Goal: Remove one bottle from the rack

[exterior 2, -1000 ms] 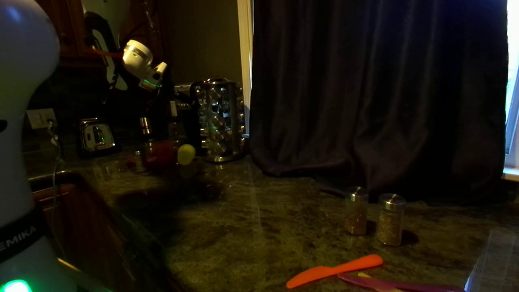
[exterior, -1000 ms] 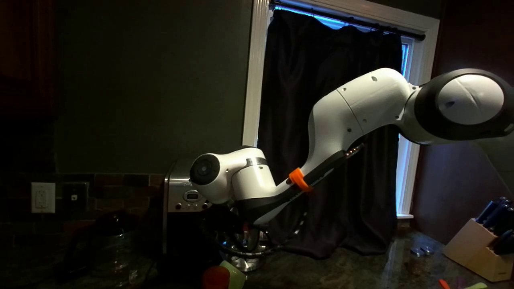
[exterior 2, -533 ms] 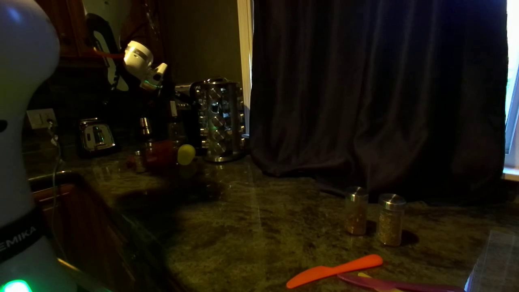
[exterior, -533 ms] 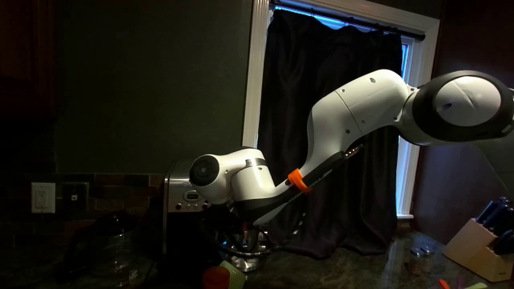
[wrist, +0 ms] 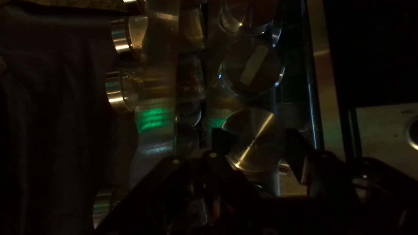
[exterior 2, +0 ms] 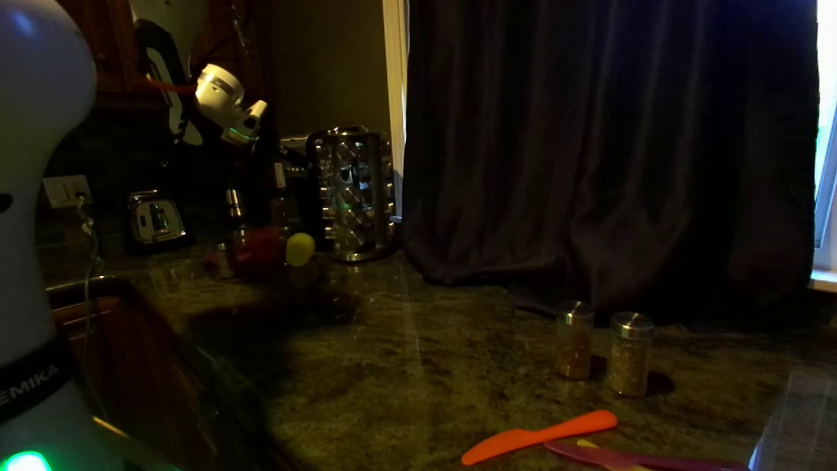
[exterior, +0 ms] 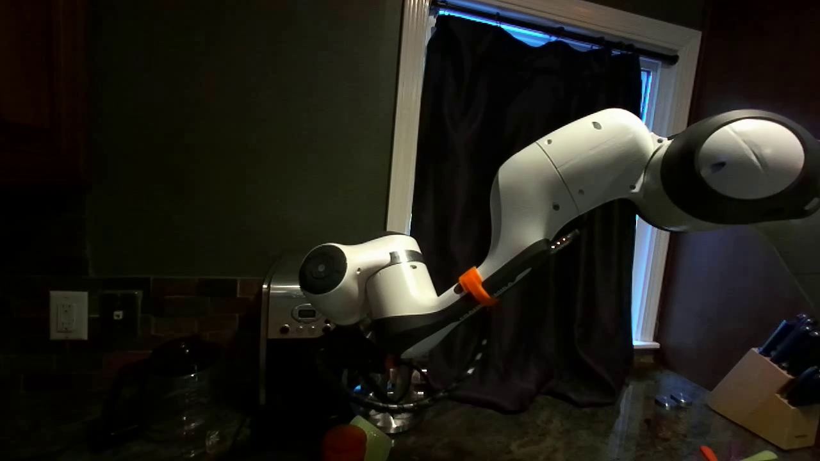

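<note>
Jaws of the gripper (wrist: 257,141) have just come together and, in the wrist view, appear clenched on a bottle (wrist: 252,138), a dark fingertip (wrist: 218,138) at either side of its brushed-metal lid. Grasp is therefore judged made. That lid sits in line with others in the rack (wrist: 157,91), so removal is judged not yet done; a straight outward pull is called for. The bottle's body is concealed behind its lid, and contact at the fingertips is too dim to certify.

In an exterior view, the arm (exterior: 532,182) has shifted slightly at the wrist over the last half second (too little to declare a pull). It covers most of the rack; the lower part alone shows beneath it, near a steel appliance (exterior: 288,291). The gripper is lost in shadow.

In an exterior view, the rack, upright on the counter (exterior 2: 386,340), shows no displacement over the last second. The wrist housing (exterior 2: 219,91) stands out; the gripper itself is swallowed by darkness, and the arm's upper links are cut off at the top.
</note>
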